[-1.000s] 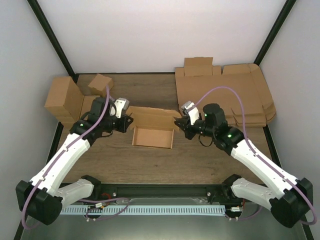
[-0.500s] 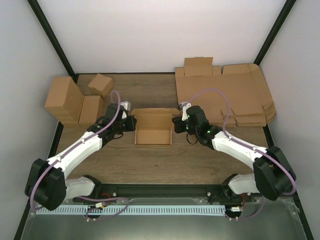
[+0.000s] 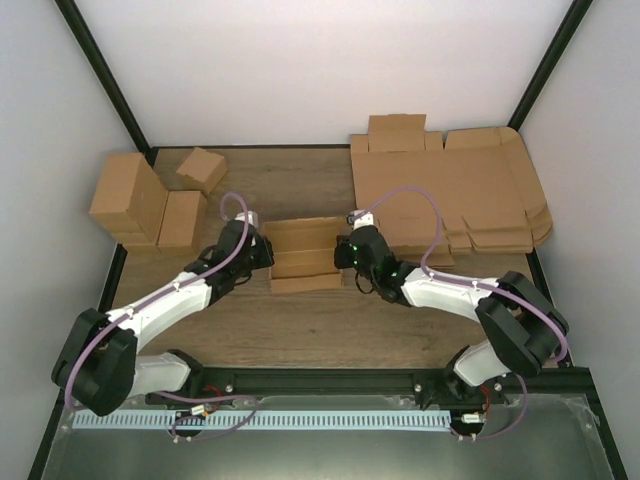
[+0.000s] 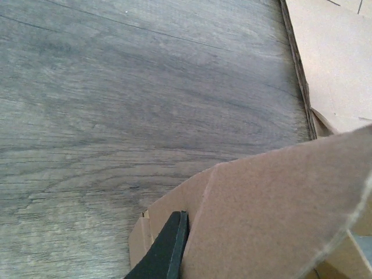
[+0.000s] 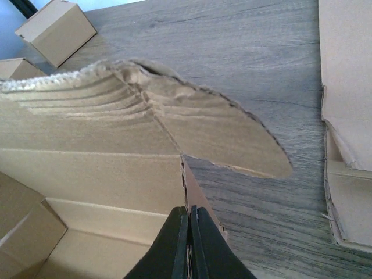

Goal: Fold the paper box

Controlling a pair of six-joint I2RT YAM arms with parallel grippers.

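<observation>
The paper box (image 3: 305, 255) lies mid-table, a brown cardboard piece with its panels partly folded. My left gripper (image 3: 263, 250) is at its left end. In the left wrist view (image 4: 186, 224) one black finger (image 4: 165, 250) presses against a box wall (image 4: 279, 215); the other finger is hidden behind the cardboard. My right gripper (image 3: 346, 252) is at the right end. In the right wrist view (image 5: 189, 212) it is shut on a thin side wall of the box (image 5: 87, 174), beside a rounded flap (image 5: 232, 139).
A thick pile of flat cardboard sheets (image 3: 450, 195) lies at the back right, close to the right arm; it also shows in the wrist views (image 4: 337, 58) (image 5: 349, 87). Several folded boxes (image 3: 140, 200) stand at the back left (image 5: 55, 29).
Both arms have reached forward and lower at the box ends. The box's back panel still stands up behind the tray, and the open inside still shows from above.
</observation>
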